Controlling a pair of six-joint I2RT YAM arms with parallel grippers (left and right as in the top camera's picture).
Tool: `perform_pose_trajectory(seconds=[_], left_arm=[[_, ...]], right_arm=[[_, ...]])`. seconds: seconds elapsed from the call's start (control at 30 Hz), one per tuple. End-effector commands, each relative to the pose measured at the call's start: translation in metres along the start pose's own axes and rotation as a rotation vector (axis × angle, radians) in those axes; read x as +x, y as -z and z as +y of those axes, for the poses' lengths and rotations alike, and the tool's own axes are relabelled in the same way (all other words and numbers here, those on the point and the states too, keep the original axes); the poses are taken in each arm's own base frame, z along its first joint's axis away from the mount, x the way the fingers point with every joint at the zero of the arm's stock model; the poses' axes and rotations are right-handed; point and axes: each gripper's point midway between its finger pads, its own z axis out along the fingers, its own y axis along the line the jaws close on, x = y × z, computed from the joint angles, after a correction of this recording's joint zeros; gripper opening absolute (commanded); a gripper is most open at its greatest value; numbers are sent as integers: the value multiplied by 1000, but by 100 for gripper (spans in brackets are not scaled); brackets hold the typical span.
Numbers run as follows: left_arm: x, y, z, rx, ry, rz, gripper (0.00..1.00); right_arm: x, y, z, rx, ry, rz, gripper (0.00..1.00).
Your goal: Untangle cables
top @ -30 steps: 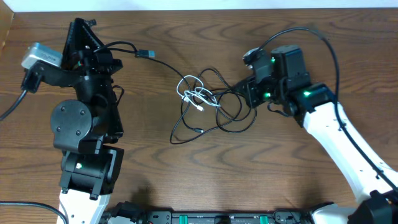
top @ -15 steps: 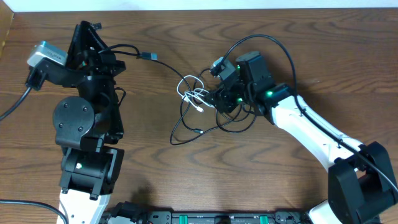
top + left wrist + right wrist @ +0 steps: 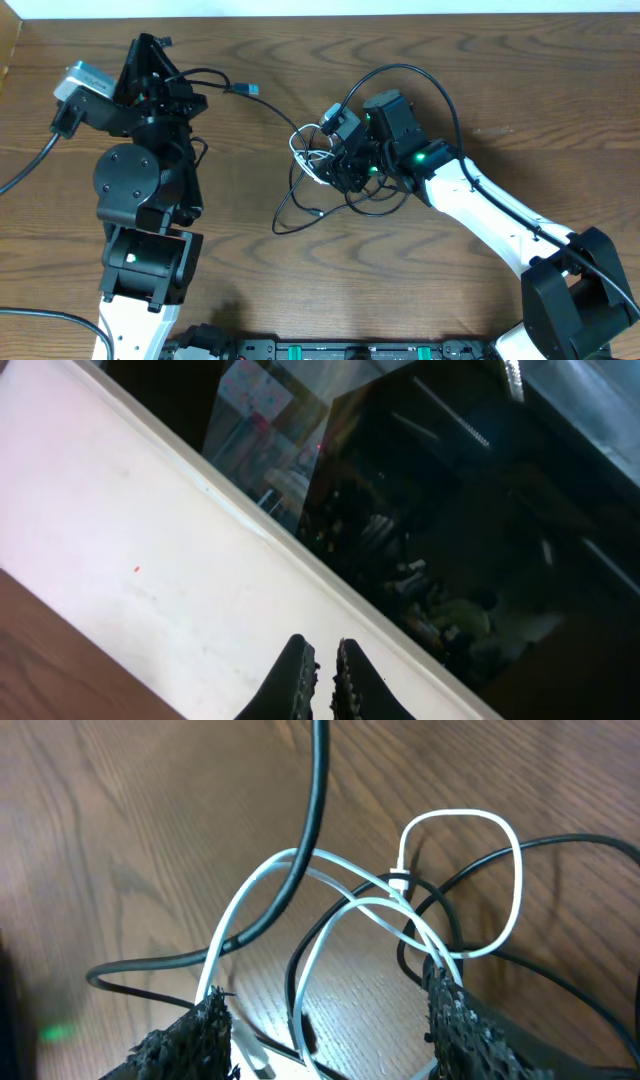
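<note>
Straddling the white cable (image 3: 455, 814), right claw (image 3: 320, 1020) spread, arm (image 3: 490, 205) outstretched.

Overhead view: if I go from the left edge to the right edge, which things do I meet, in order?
The left arm → black plug of a cable → white cable in the tangle → right arm.

The table (image 3: 480, 80) is dark brown wood with a clear grain. A tangle of thin cables (image 3: 320, 185) lies on it, under and just ahead of the right gripper (image 3: 325, 1020): 1 white cable (image 3: 480, 820) in loops between the fingers, and black cables (image 3: 560, 839) which cross over and under it.
</note>
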Motion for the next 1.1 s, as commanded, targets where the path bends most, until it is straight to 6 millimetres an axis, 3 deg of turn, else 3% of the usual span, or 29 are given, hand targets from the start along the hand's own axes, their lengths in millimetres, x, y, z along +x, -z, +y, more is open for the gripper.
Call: perform_pose_trajectory(seconds=[0.0,0.17,0.23,0.33,0.53,0.77,0.83,1.0,1.07], left_arm=[[-10,1,-8,17,-12,-15,8],[-4,-4,-5,5,-101,-3,7],[4,-10,-2,-7,-121,9,8],[7,-13,-1,-8,-122,11,8],[8,-14,-1,-9,-122,12,8],[8,-14,0,-11,-125,16,8],[9,-14,0,-12,-126,17,8],[8,-13,0,-11,-124,15,8],[8,-13,0,-11,-124,15,8]], right_arm=[[-5,-2,13,-69,25,-12,61],[-8,2,19,-98,31,-25,61],[-15,11,41,-210,77,-57,63],[-15,14,54,-288,109,-66,64],[-11,16,59,-318,126,-55,64],[-22,43,101,-622,182,-149,63],[-24,44,95,-605,170,-153,64],[-18,30,40,-340,45,-98,64],[-19,33,32,-321,35,-102,64]])
